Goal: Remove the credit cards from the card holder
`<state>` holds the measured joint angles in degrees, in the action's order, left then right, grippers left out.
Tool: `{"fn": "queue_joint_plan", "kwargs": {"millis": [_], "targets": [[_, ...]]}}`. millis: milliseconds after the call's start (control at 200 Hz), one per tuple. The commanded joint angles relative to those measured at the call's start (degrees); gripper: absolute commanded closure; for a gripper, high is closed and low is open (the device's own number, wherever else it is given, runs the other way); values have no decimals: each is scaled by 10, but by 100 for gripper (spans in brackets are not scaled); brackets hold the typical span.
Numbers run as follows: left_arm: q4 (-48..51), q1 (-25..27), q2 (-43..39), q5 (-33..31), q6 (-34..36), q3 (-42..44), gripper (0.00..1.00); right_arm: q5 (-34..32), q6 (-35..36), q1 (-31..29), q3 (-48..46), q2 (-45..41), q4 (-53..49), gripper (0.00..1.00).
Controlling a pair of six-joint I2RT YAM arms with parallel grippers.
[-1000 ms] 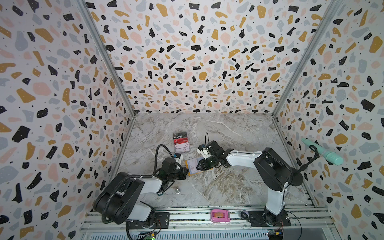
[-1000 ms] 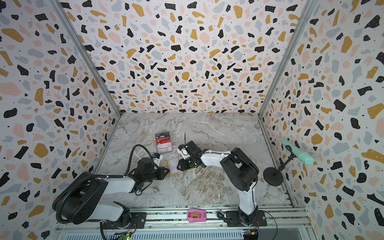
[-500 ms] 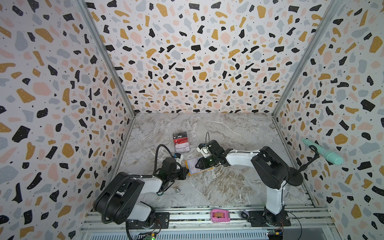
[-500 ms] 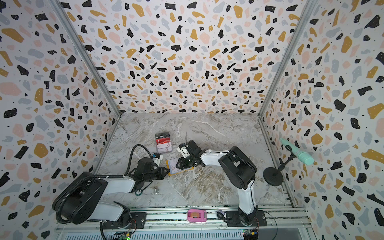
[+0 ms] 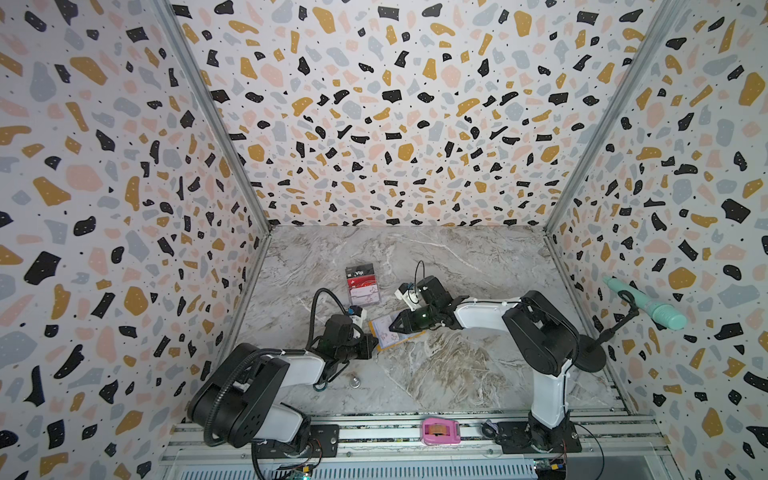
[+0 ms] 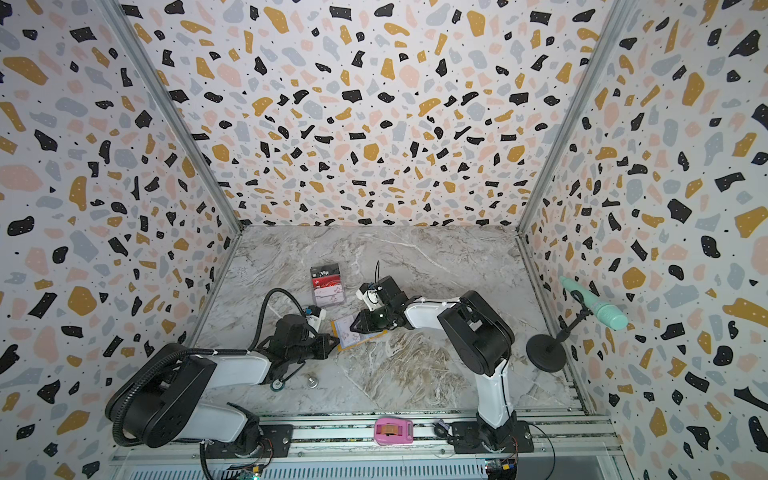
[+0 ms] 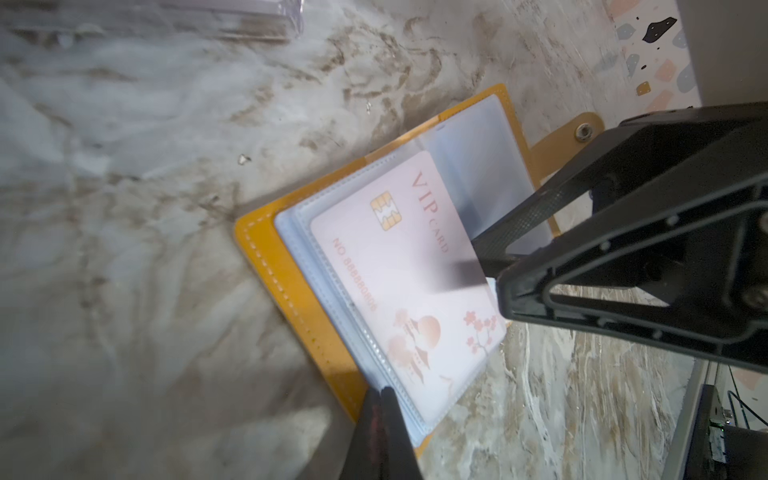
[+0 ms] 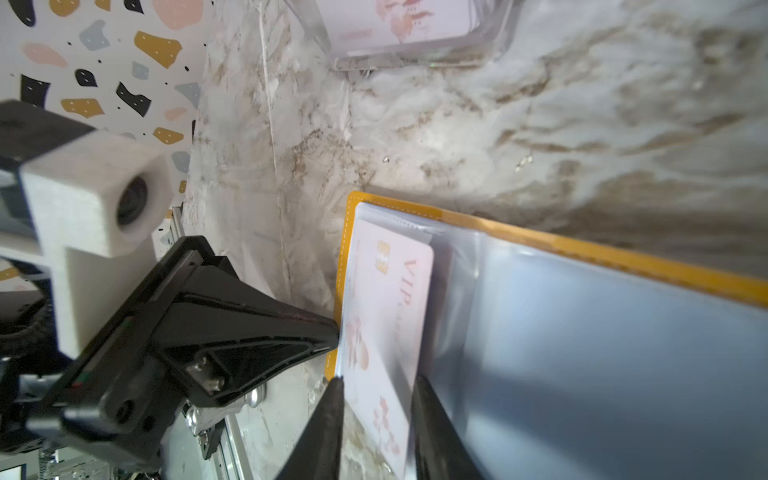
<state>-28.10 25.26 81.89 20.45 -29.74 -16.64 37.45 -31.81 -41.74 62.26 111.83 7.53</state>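
Note:
The mustard-yellow card holder (image 5: 395,338) (image 6: 353,341) lies open on the marble floor between both arms, its clear sleeves facing up. A white credit card (image 7: 395,270) (image 8: 386,299) with pink floral marks and "VIP" lettering sits partly in a sleeve. My left gripper (image 7: 384,392) (image 5: 374,343) is shut, and its tip presses the holder's sleeve edge (image 7: 374,353). My right gripper (image 8: 378,382) (image 5: 390,328) stands open, with that card's free edge between its jaws. Behind, white cards lie in a clear case with a black and red VIP label.
A pink tape dispenser (image 5: 441,431) sits on the front rail. On the floor by the left arm lies a small metal bolt (image 5: 354,381). A teal microphone (image 5: 646,303) on a black stand (image 5: 586,357) is by the right wall. Terrazzo walls enclose three sides.
My right gripper has moved a little back and up over the card holder, and its jaws have narrowed around the white card. The left arm has not moved.

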Motion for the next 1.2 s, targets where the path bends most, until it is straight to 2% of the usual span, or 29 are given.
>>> {"fn": "queue_joint_plan", "kwargs": {"millis": [0,155,320,611,1196], "targets": [[73,5,21,-28,6,6,100,44,-15,1,-8,2,26,70],[74,5,22,-31,7,5,100,58,-15,4,-10,9,24,70],[75,6,22,-33,6,5,100,17,-4,4,-4,16,-7,72],[76,8,22,-37,7,4,100,-14,12,1,13,25,-48,72],[80,9,27,-42,8,1,100,110,-7,7,-5,18,12,75]]}}
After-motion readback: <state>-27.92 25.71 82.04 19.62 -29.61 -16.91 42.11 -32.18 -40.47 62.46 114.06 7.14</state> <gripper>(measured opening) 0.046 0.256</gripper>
